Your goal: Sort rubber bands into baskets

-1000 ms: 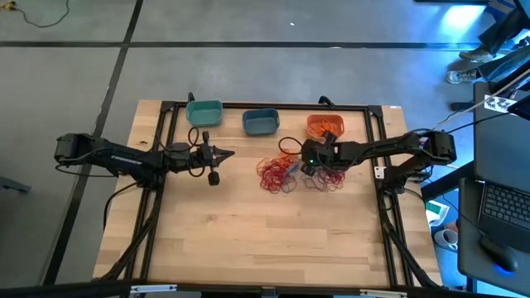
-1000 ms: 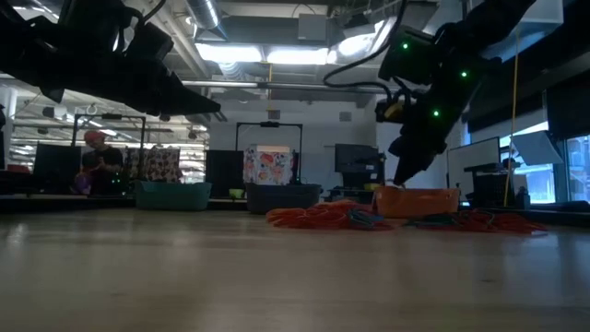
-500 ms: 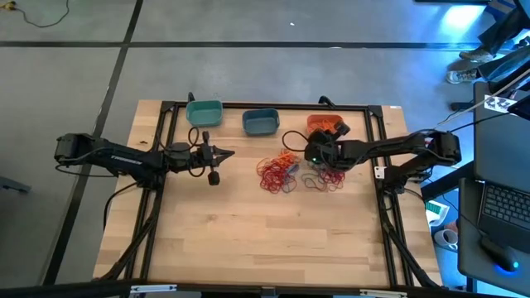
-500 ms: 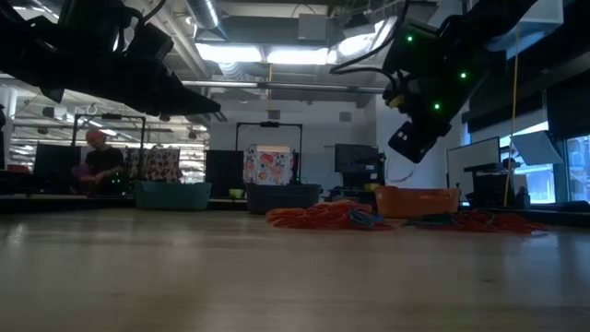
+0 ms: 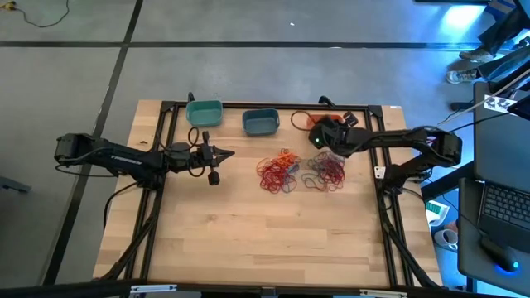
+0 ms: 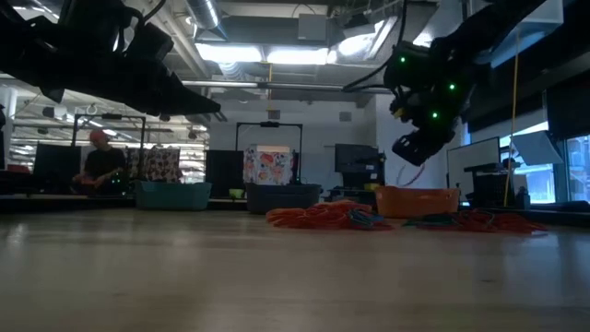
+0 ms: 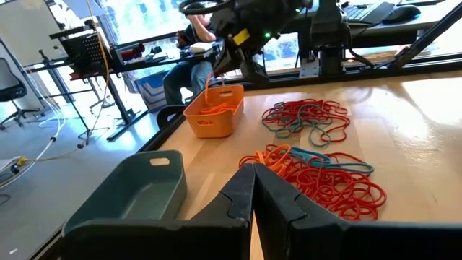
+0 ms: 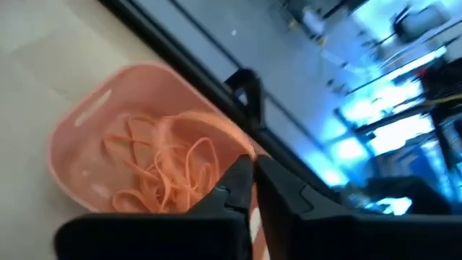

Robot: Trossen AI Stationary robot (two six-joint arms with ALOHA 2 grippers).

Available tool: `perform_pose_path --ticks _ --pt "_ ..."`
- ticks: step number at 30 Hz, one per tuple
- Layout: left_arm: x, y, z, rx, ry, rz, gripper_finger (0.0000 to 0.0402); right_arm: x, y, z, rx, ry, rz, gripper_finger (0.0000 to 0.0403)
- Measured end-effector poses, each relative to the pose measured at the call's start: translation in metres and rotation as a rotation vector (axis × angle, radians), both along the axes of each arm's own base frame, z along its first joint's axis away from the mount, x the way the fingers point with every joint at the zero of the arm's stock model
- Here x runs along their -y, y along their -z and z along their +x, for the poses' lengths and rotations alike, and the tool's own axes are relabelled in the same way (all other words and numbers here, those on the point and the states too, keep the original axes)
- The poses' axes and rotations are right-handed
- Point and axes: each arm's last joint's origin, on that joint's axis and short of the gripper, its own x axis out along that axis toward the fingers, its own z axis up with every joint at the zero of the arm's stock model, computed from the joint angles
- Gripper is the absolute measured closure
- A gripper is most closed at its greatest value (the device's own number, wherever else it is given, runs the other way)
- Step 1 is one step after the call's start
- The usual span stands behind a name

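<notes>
Over the table's left side the left arm waits, its left gripper (image 5: 227, 152) raised off the wood and pointing toward the middle. Its wrist view shows what the high view cannot: the two fingers (image 7: 238, 195) pressed together with nothing between them. Past the fingers the same view looks into the blue basket (image 7: 137, 198), which is bare inside.

Along the far edge stand the teal basket (image 5: 204, 112), then the blue one, then the orange basket (image 7: 214, 115). From above, the orange one is partly covered by the right gripper (image 5: 321, 132); the wrist and low views show more of it. The low view has that gripper (image 6: 412, 148) hanging clear above the basket's rim (image 6: 415, 201).

Between the arms lie the loose rubber bands: a red pile (image 5: 276, 172) with some orange and a blue loop at mid-table, and just right of it a mixed pile (image 5: 327, 171) of red and bluish loops.

From the left wrist, a thin orange band (image 7: 209, 83) hangs from the right gripper down into the orange basket. The right wrist view shows its fingers (image 8: 234, 184) barely apart, pinching that strand over the orange loops (image 8: 162, 170) already lying inside.

Black rails (image 5: 166, 149) frame the table. A person (image 6: 97, 166) sits far back in the room on the left. Off the table's right stands a laptop (image 5: 503, 207), and a white tag (image 5: 497, 103) carries marks too small to read.
</notes>
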Motion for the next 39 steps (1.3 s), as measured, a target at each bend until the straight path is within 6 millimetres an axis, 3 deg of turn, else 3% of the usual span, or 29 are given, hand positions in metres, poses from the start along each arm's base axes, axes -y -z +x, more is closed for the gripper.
perform_pose_path --ticks 6,14,26,39 --pt "0.0 0.0 0.0 0.0 0.0 0.0 0.0396 0.013 0.002 -0.004 0.053 0.005 0.101 0.0283" --pt "0.0 0.0 0.0 0.0 0.001 0.0 0.0396 -0.003 -0.001 0.016 0.2 -0.2 0.216 0.0203" --pt "0.0 0.0 0.0 0.0 0.0 -0.002 0.0396 -0.056 -0.01 0.052 0.347 -0.703 0.326 0.0192" --pt "0.0 0.0 0.0 0.0 0.001 -0.001 0.0396 -0.059 0.035 0.07 0.131 -0.749 0.293 0.0201"
